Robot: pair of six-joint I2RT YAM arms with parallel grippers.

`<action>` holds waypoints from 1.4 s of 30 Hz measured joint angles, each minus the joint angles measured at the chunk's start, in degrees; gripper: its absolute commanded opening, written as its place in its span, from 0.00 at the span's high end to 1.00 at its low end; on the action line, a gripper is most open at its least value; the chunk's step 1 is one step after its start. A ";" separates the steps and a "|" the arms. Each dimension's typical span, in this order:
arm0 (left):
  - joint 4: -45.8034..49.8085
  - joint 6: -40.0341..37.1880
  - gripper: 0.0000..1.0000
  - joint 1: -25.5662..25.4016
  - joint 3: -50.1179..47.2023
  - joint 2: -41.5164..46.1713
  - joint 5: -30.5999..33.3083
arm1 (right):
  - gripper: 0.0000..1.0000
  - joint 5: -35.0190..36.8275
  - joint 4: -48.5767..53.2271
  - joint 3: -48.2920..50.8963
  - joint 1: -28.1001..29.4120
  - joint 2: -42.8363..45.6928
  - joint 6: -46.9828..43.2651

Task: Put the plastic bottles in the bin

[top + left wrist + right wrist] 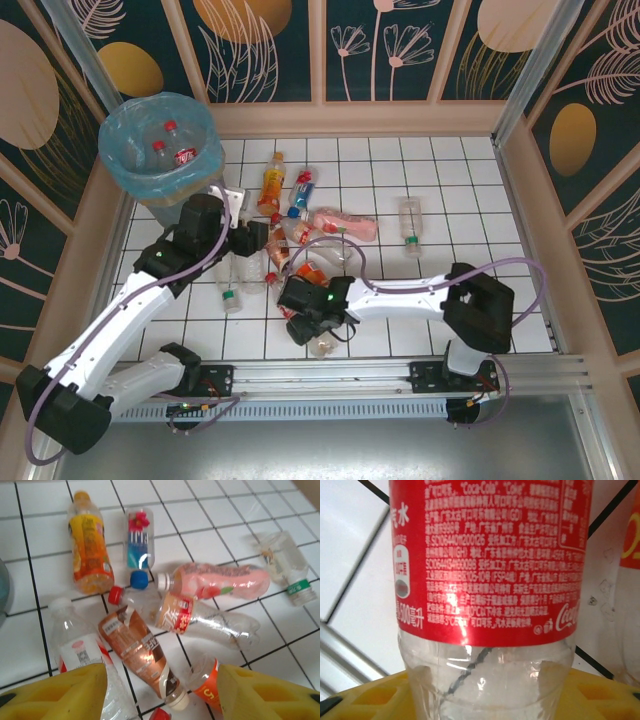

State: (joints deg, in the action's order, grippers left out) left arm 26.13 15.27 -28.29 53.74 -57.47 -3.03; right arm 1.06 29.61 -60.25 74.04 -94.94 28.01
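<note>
plastic bottles (345, 225) crowding centre tiles, bare floor (470, 190) at right, bin (125, 165) far left

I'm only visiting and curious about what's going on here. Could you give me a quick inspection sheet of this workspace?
Surface: white tiled table, dark grout lines.
Job's things: bin in the far left corner, blue-lined, with bottles inside; many plastic bottles lie heaped mid-table, and a lone bottle lies apart to the right.
Clutter: nothing seen.
Grippers: left gripper open above the heap; right gripper around a Coca-Cola bottle, grip unclear.
Cables: purple cables loop along both arms.
Surroundings: dark floral wall panels in wooden frames.
</note>
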 measured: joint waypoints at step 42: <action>-23.47 20.04 0.36 0.15 15.04 -10.58 -34.05 | 0.59 -4.76 -29.20 12.07 -14.12 39.58 -4.76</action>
State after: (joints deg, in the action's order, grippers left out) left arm 2.66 35.31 -28.14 68.77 -68.05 -37.08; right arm -3.70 0.40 -48.18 59.92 -55.35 23.24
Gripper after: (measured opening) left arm 0.684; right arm 0.418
